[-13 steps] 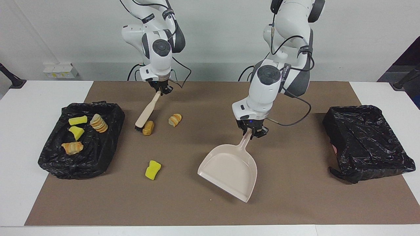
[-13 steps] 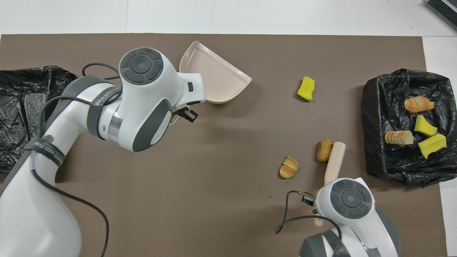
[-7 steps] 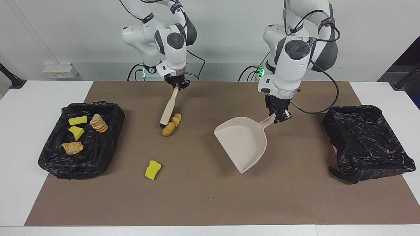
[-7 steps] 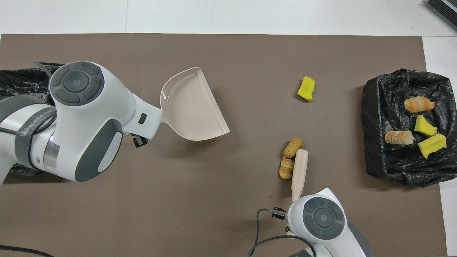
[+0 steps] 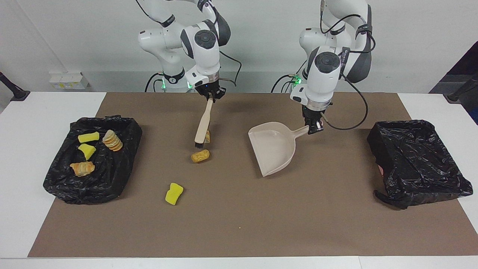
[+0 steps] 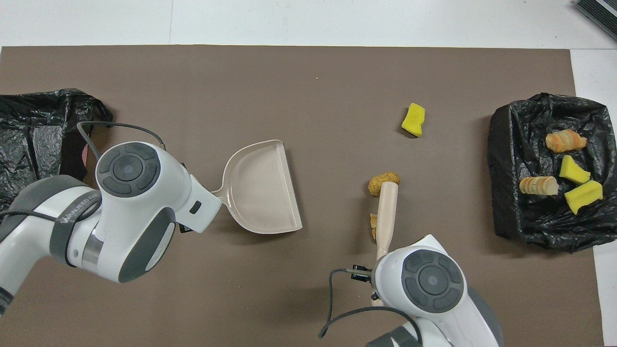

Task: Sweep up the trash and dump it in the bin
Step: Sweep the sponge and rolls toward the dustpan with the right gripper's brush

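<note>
My right gripper (image 5: 211, 96) is shut on the handle of a beige brush (image 5: 203, 121) (image 6: 387, 212), whose dark bristles touch the mat. A tan roll (image 5: 200, 155) (image 6: 383, 183) lies just off the bristles, and a sliced bread piece (image 5: 207, 136) (image 6: 372, 226) is half hidden by the brush. A yellow sponge (image 5: 174, 193) (image 6: 414, 119) lies alone, farther from the robots. My left gripper (image 5: 313, 129) is shut on the handle of the beige dustpan (image 5: 274, 147) (image 6: 262, 188), its mouth turned toward the brush. In the overhead view both wrists hide their grippers.
A black-lined bin (image 5: 112, 175) (image 6: 511, 193) at the right arm's end holds two yellow sponges and two bread pieces. A second black-lined bin (image 5: 416, 160) (image 6: 29, 144) sits at the left arm's end. A brown mat (image 5: 239, 224) covers the white table.
The brush swept toward the left arm's end, pushing the roll along. The left arm drew the dustpan in toward the robots and turned its mouth toward the brush.
</note>
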Robot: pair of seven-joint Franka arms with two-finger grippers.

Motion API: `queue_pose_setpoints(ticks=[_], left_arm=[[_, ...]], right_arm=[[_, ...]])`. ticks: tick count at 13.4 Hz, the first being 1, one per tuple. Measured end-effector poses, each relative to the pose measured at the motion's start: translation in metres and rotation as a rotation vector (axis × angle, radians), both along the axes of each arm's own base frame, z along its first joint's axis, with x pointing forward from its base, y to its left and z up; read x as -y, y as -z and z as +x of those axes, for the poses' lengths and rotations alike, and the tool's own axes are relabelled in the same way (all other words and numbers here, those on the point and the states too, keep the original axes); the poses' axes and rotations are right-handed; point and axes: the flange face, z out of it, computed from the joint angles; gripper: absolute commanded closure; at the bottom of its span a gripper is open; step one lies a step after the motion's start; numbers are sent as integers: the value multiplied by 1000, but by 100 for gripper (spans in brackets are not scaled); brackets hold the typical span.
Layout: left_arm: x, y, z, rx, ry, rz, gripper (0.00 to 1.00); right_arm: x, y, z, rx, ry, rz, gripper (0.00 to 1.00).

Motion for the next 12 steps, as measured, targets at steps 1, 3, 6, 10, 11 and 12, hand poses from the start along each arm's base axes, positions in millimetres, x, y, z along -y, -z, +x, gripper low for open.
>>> queue_pose_setpoints(ticks=[1, 3, 6, 10, 11, 12], left_arm=[[2, 9, -4, 5, 2, -3, 100], [5, 18, -9, 5, -9, -3, 100], [6, 22, -16, -6, -7, 3, 100], [16, 23, -34, -8, 13, 9, 100], [19, 23, -36, -7, 17, 9, 100], [20, 23, -37, -7, 15, 9, 100]], right_arm=[[2, -7, 11, 25, -29, -14, 100], [13, -18, 45, 64, -115, -51, 100], [40, -36, 116, 97, -275, -157, 100], [104, -42, 203, 91, -404, -144, 100], [116, -32, 216, 81, -424, -173, 100], [122, -21, 228, 70, -445, -205, 100]])
